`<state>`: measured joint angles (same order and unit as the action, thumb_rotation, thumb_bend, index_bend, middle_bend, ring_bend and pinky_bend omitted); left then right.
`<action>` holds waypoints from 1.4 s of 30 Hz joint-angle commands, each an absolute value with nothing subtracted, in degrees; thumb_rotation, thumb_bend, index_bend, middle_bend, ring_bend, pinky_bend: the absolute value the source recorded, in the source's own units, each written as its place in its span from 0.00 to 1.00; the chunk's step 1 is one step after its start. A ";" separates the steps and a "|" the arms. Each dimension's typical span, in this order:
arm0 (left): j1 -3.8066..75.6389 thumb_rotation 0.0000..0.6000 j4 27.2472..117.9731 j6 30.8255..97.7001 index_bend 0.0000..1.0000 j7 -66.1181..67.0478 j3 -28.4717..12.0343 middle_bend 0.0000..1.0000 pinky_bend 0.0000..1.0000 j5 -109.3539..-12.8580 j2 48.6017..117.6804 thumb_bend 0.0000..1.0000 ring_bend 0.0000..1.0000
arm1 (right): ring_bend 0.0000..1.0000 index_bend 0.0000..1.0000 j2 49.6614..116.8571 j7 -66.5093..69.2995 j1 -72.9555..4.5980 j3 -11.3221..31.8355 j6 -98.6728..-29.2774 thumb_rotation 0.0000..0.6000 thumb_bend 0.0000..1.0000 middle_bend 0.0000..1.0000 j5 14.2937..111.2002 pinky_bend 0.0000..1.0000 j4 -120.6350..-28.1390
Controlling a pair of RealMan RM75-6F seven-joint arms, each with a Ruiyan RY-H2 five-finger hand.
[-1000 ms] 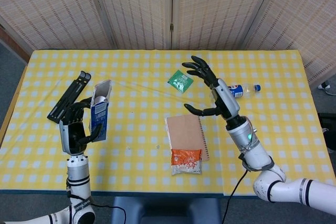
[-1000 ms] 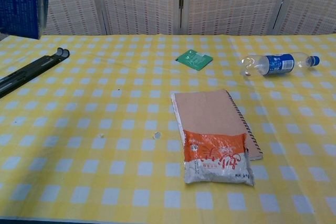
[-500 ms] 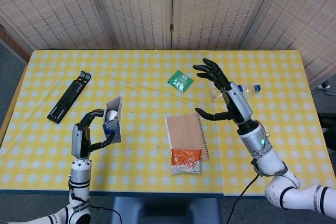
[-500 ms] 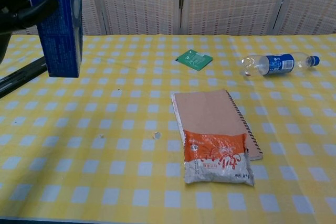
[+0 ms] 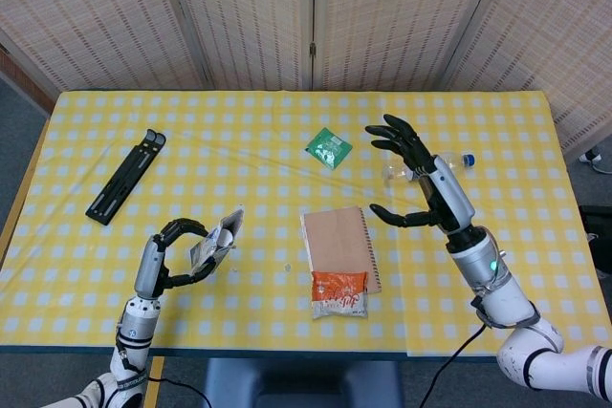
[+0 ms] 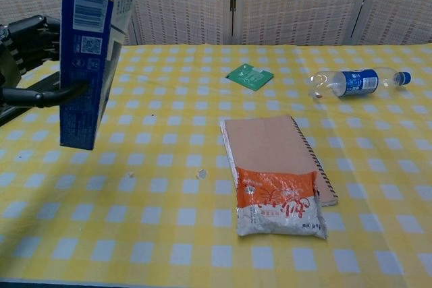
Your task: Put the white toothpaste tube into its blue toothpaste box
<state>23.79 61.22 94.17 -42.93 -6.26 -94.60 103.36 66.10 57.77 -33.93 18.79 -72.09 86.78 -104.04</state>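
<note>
Holding upright above the table's near-left area, the blue toothpaste box is gripped by the left hand, the white toothpaste tube apparently already inside, while the right hand hovers spread and empty; laying the box down on the table is judged next.

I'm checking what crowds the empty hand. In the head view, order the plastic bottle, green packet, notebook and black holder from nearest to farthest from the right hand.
From the right hand:
1. Plastic bottle, just behind it, partly hidden by the hand.
2. Notebook, toward the table's middle; the green packet, farther back, is too close to it to call.
3. Black holder, far across on the left side.
</note>
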 commanded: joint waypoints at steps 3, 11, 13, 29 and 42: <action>23.57 1.00 55.13 92.64 0.44 -39.40 -2.86 0.51 0.35 -96.68 102.42 0.25 0.39 | 0.09 0.00 65.68 58.56 -33.61 18.30 -72.47 1.00 0.30 0.16 87.24 0.14 -104.04; 23.63 1.00 47.87 91.35 0.44 -38.34 -0.33 0.51 0.35 -97.79 105.40 0.25 0.39 | 0.09 0.00 65.82 59.66 -33.92 17.62 -72.44 1.00 0.30 0.16 88.05 0.14 -104.24; 23.85 1.00 44.95 90.76 0.44 -37.83 0.50 0.51 0.35 -98.30 106.74 0.25 0.39 | 0.08 0.00 65.82 59.67 -33.99 17.41 -72.45 1.00 0.30 0.16 88.35 0.14 -104.50; 23.95 1.00 35.23 90.52 0.45 -39.61 3.62 0.51 0.35 -99.53 112.79 0.25 0.39 | 0.08 0.00 65.57 59.84 -34.07 16.79 -72.98 1.00 0.30 0.15 88.51 0.14 -105.02; 25.48 1.00 39.36 82.92 0.34 -35.76 6.47 0.43 0.17 -99.62 110.77 0.24 0.24 | 0.09 0.00 65.16 59.91 -33.95 16.85 -73.38 1.00 0.29 0.15 87.95 0.14 -105.59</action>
<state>25.11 38.51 83.74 -36.52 6.09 -99.63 111.38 65.16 59.90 -33.95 16.84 -73.36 87.97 -105.57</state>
